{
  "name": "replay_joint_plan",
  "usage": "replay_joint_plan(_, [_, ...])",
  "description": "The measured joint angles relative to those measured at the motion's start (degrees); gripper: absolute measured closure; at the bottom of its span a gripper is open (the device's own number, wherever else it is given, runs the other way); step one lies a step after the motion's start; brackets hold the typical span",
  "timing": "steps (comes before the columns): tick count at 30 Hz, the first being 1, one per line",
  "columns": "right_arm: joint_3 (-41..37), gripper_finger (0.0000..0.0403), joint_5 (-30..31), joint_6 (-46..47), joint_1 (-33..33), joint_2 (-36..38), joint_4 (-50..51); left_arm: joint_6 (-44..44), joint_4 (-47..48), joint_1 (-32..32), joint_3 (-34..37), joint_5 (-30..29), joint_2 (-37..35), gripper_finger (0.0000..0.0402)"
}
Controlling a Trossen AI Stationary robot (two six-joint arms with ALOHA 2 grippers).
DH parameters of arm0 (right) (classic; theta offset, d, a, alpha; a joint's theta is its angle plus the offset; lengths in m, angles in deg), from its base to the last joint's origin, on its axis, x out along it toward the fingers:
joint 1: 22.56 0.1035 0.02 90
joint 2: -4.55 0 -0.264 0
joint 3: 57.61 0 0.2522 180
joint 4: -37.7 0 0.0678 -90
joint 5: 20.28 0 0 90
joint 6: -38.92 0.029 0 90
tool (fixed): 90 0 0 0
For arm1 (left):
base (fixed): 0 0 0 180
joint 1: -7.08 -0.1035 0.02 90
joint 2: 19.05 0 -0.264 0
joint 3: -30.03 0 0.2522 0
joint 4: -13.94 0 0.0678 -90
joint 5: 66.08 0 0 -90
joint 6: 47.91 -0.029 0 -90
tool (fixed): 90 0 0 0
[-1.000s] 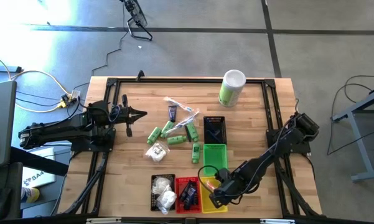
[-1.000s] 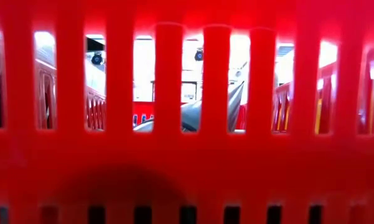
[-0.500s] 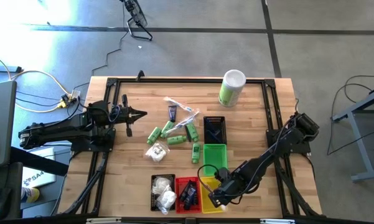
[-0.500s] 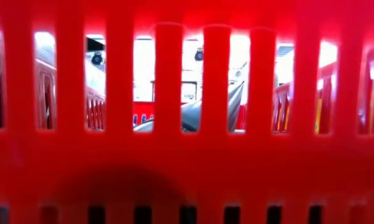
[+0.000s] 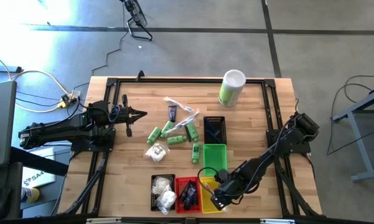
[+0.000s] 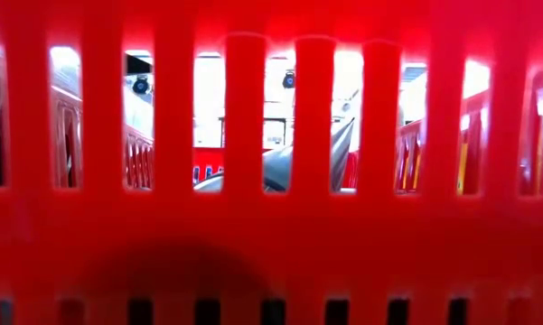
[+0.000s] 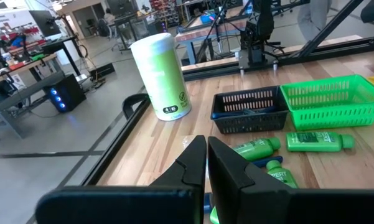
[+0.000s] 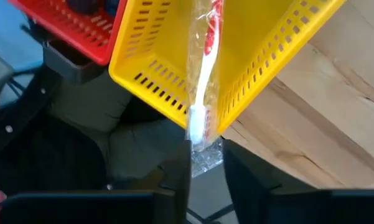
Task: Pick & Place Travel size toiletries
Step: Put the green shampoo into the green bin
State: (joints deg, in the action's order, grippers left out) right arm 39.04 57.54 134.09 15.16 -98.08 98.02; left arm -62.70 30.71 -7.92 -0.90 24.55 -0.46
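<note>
Item: clear-wrapped toothbrush (image 8: 202, 81) — one of the thin wrapped sticks among the travel toiletries.

Location: lying in the yellow basket (image 8: 280, 43), which sits at the near edge of the table (image 5: 255, 118) beside the red basket (image 5: 187, 193).

Orientation: its long axis runs straight out from the right gripper (image 8: 205, 165), in line with the fingers; the bristle end and wrapper tail overhang the basket's near rim and reach in between the fingertips.

Right gripper: over the basket's near end, jaws a narrow gap apart around the wrapper tail — whether they pinch it cannot be told.

Left gripper (image 7: 206, 158): jaws closed, empty, parked at the table's left side, pointing toward the loose green bottles (image 5: 174, 134) and the white-and-green canister (image 7: 162, 74); well apart from the yellow basket.

Judgement: the right arm is far nearer, so release or re-grip falls to it, along the stick's axis.
</note>
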Motion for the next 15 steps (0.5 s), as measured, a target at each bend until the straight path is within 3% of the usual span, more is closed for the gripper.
replay_joint_plan(7, [0.00,0.0394,-2.73,-5.42,-0.69,1.09,0.10,0.23,0.02,0.01,0.00,-0.06,0.00,0.0390])
replay_joint_plan(15, [0.00,0.0400,4.46,-12.37,-2.16,7.75,8.06,0.26,0.09,0.00,0.00,-0.11,0.00,0.0390])
